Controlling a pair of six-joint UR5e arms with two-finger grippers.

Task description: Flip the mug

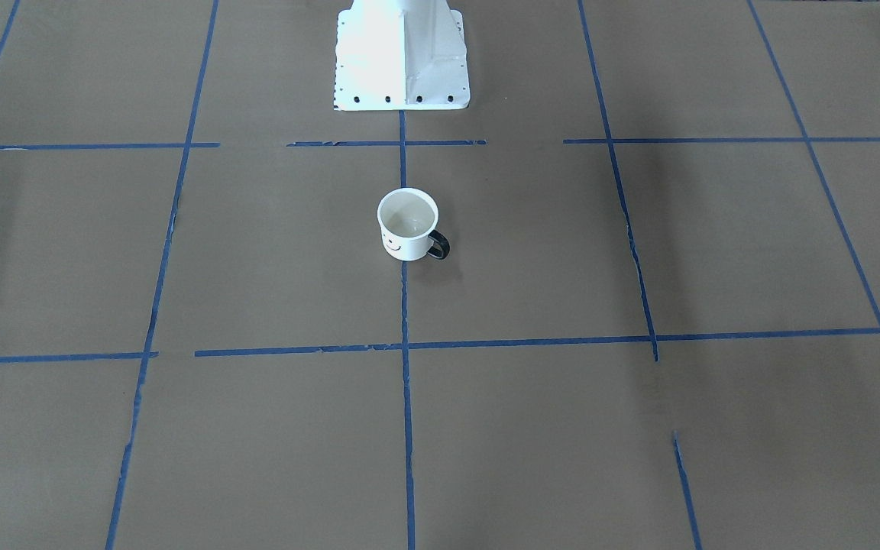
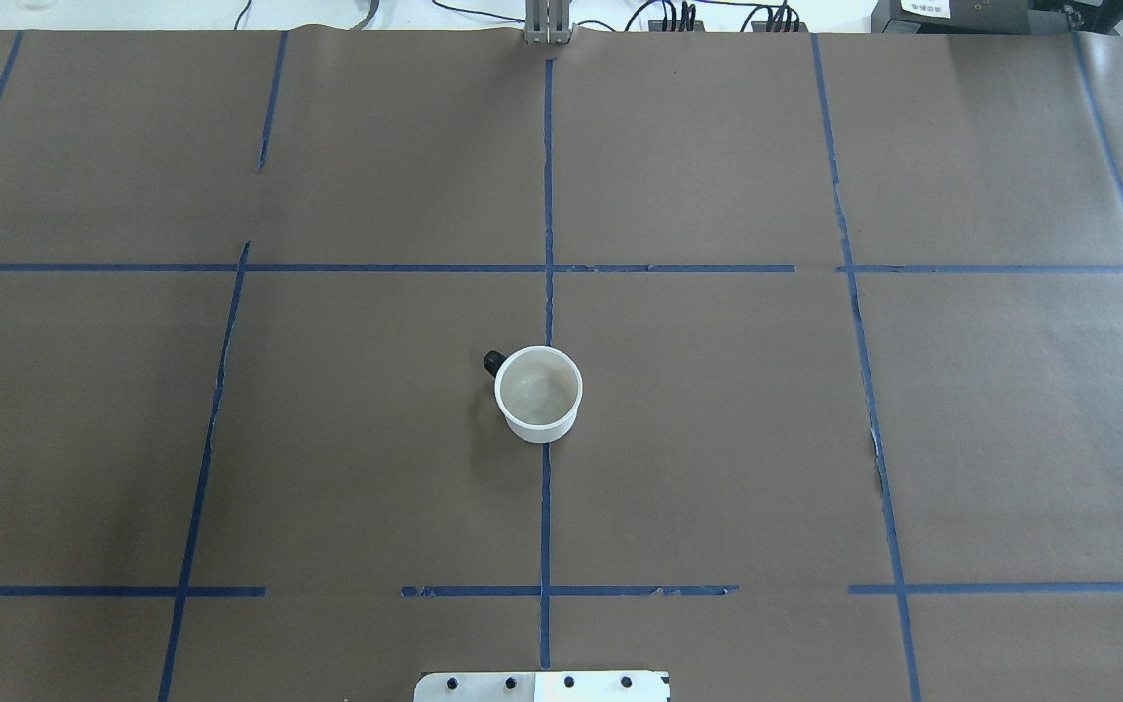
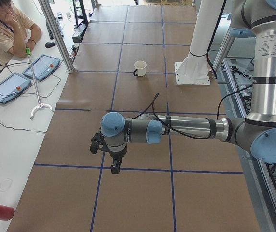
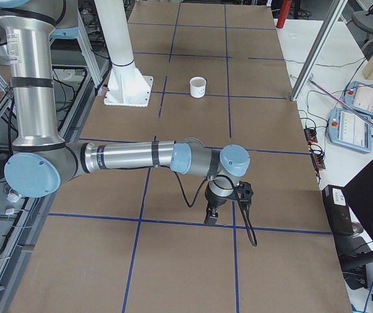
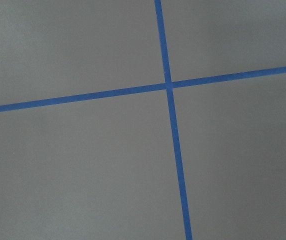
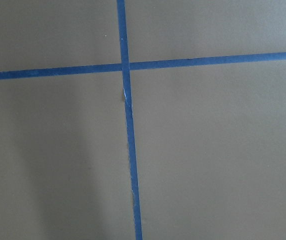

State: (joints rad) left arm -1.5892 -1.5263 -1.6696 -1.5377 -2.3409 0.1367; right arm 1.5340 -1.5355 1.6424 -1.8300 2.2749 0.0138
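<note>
Near the middle of the overhead frame we saw the mug (image 2: 538,393) upright on the table (image 2: 717,439); our left gripper (image 3: 115,169) and right gripper (image 4: 210,218) hung well apart from it; how wide either stood, we could not tell.

We see a brown paper-covered table (image 2: 737,439) gridded with blue tape (image 2: 376,268), the mug (image 2: 538,395) standing upright on its centre line, near the white pedestal base (image 1: 402,61).
</note>
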